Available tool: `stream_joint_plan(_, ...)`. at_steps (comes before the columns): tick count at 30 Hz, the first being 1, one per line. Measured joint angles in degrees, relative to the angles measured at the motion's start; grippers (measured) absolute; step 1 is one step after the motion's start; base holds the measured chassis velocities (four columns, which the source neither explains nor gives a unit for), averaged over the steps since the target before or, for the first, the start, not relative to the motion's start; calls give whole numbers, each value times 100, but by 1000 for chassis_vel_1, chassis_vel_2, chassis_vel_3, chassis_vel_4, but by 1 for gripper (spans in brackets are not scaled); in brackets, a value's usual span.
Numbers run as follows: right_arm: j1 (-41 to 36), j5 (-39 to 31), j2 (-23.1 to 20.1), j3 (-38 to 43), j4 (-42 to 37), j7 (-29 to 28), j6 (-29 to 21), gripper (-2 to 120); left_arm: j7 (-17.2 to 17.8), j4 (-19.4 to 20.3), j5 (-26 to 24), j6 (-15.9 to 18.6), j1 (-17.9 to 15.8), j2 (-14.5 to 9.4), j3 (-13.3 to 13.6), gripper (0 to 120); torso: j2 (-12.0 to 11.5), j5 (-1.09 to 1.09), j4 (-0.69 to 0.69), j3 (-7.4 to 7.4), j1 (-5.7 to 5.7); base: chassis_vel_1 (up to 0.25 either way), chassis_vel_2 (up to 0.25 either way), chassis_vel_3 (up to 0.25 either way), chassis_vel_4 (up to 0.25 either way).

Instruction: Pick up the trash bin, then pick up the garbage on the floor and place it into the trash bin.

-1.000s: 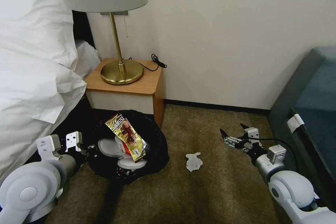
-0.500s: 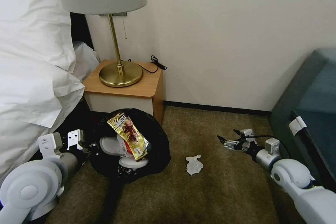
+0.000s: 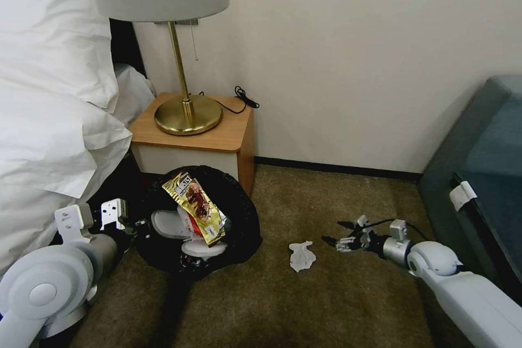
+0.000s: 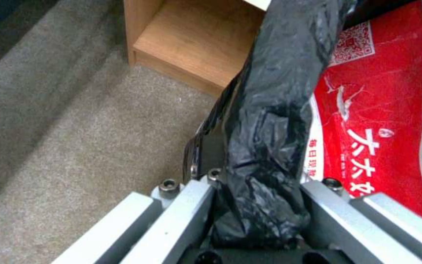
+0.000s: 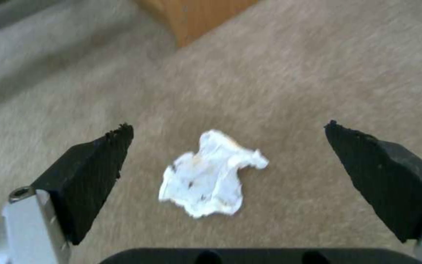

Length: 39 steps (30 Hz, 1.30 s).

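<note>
Low, right tool gapes beside flat tissue; left tool clamps bin rim.

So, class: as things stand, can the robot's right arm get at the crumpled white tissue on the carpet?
Probably yes: the right end effector is open, low beside the tissue, which lies alone on bare carpet between its fingers in the wrist view.

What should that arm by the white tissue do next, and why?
Probably lower the right gripper onto the tissue and close. Its fingers are open, the tissue lies on the carpet between them, untouched. The left gripper holds the bin by its rim.
</note>
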<state>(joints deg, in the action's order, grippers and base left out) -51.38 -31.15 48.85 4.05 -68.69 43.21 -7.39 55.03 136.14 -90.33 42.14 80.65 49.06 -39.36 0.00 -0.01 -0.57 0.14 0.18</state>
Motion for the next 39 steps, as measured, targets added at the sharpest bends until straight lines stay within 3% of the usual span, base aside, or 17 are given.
stream_joint_plan(11,765,427,461,-513,933,648,-42,100,0,51,49,0,-11,-5,113,1,0,1,0,0,0,0,0,0,0)
stream_joint_plan(17,1434,1149,1127,-684,2049,932,11,100,0,109,49,0,7,-52,130,1,0,0,1,0,0,0,0,0,0)
stream_joint_plan(27,1732,1869,1863,-827,2939,628,51,100,-23,119,60,0,-11,-5,140,1,0,2,1,0,0,0,0,0,0)
stream_joint_plan(39,1659,2086,1849,-743,3042,75,-77,100,-57,116,99,0,-62,38,230,1,0,0,0,-1,0,0,0,0,0)
